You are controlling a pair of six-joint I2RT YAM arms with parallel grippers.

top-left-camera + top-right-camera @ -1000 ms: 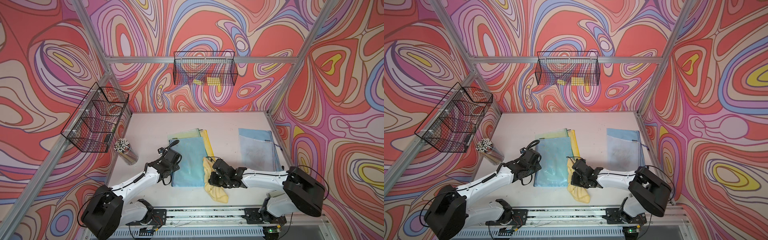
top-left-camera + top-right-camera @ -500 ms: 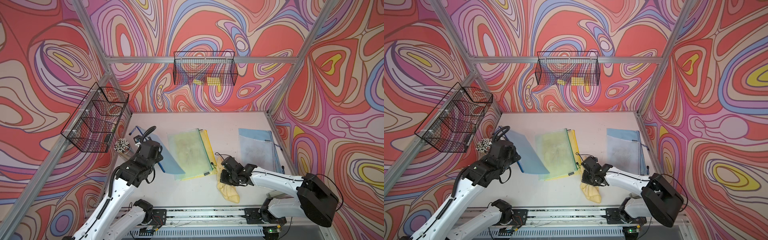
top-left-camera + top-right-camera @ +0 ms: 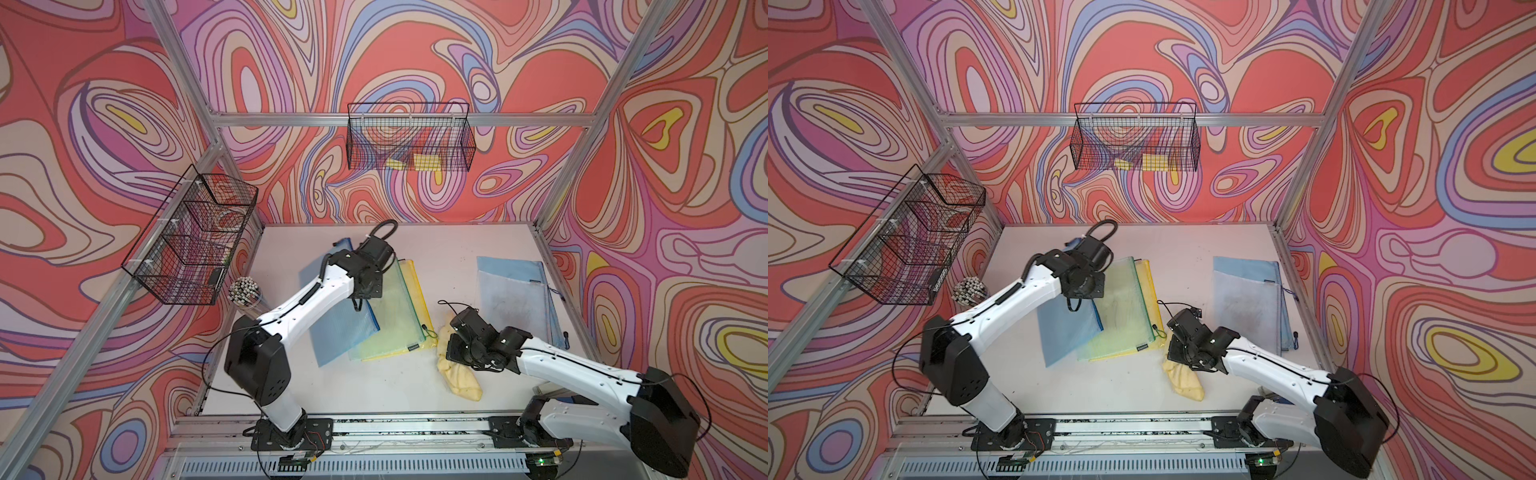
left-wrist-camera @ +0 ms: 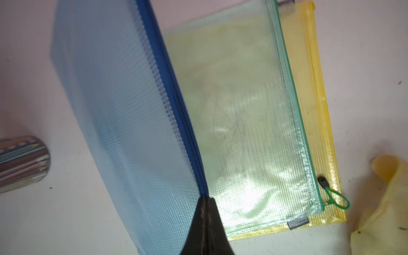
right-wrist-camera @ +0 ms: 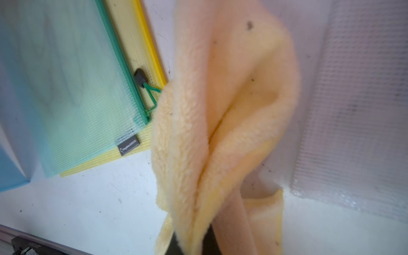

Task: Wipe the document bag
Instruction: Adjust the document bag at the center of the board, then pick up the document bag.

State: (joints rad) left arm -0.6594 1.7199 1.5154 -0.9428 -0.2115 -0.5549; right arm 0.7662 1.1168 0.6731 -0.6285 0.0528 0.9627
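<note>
My left gripper (image 4: pixel 206 199) is shut on the dark blue zip edge of a blue mesh document bag (image 4: pixel 132 123). That edge is lifted and tilted over the left side of a green document bag (image 4: pixel 247 123), which lies on a yellow one (image 4: pixel 313 92). In both top views the blue bag (image 3: pixel 338 332) (image 3: pixel 1065 332) hangs below the left wrist (image 3: pixel 365 274). My right gripper (image 5: pixel 207 239) is shut on a fluffy yellow cloth (image 5: pixel 229 106), which drapes over its fingers. The cloth (image 3: pixel 459 376) trails on the table right of the stack.
A pale blue document bag (image 3: pixel 513 293) lies at the right side of the white table (image 3: pixel 436 245). A cup of pencils (image 3: pixel 245 291) stands at the left edge. Wire baskets hang on the left wall (image 3: pixel 191 237) and back wall (image 3: pixel 409 137).
The blue bag, flat on the stack a second ago, has been pulled off leftward, uncovering the green bag. The left arm has risen and reached farther back. The right gripper and cloth shifted right.
</note>
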